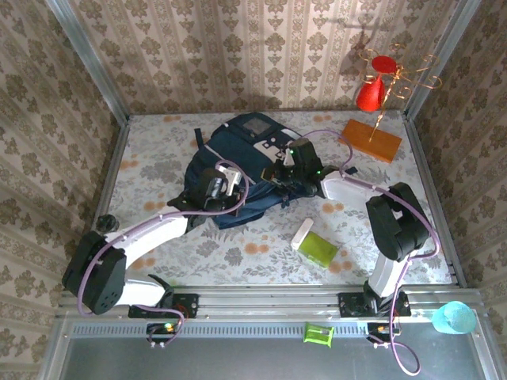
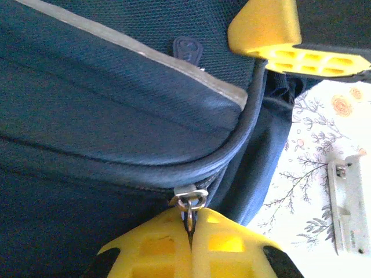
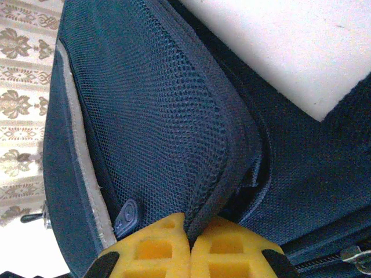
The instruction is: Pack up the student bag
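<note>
The student bag [image 1: 249,162], dark navy with a thin light stripe, lies in the middle of the table. My left gripper [image 1: 224,184] [image 2: 191,227] is at the bag's near-left side, its yellow fingers shut on the metal zipper pull [image 2: 189,202] of the bag's zip. My right gripper [image 1: 291,165] [image 3: 190,231] is at the bag's right side, shut on a fold of the navy mesh pocket edge [image 3: 214,197]. In the left wrist view the right gripper's yellow finger [image 2: 272,35] shows at the top right above the bag [image 2: 116,116].
A white eraser-like block [image 1: 303,233] and a green case [image 1: 319,248] lie on the table right of the bag. An orange board [image 1: 372,139] with a wire stand and red cup [image 1: 372,91] sits back right. A white stapler-like item [image 2: 348,202] lies beside the bag.
</note>
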`<state>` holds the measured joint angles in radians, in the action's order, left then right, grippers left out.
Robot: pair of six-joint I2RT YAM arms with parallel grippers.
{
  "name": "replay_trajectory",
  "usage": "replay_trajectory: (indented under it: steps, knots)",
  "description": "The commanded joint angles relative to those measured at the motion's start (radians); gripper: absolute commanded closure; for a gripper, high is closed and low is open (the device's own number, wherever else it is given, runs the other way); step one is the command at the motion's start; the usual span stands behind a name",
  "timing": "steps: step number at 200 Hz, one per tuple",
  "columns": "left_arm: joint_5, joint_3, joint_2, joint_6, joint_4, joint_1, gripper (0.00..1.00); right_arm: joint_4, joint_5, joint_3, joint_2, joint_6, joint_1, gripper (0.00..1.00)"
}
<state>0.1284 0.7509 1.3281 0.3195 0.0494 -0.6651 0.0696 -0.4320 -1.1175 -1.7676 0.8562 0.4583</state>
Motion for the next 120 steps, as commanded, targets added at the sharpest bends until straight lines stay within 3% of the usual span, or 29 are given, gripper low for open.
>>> replay_trajectory:
  steps: [1,61,92,120]
  knots:
    - [-0.071,-0.007,-0.03,-0.081,0.128,0.022,1.0,-0.081,0.037,-0.052,0.015,-0.163,-0.075,1.0]
    - [-0.154,0.045,-0.038,-0.152,0.232,0.078,1.0,-0.414,0.006,-0.227,-0.03,-0.469,-0.137,1.0]
    - [-0.088,0.031,-0.037,-0.131,0.21,0.064,1.0,-0.524,0.008,-0.335,-0.085,-0.532,-0.152,1.0]
    - [0.076,0.017,-0.022,-0.06,0.122,0.017,1.0,-0.418,-0.02,-0.28,-0.042,-0.435,-0.152,0.75]
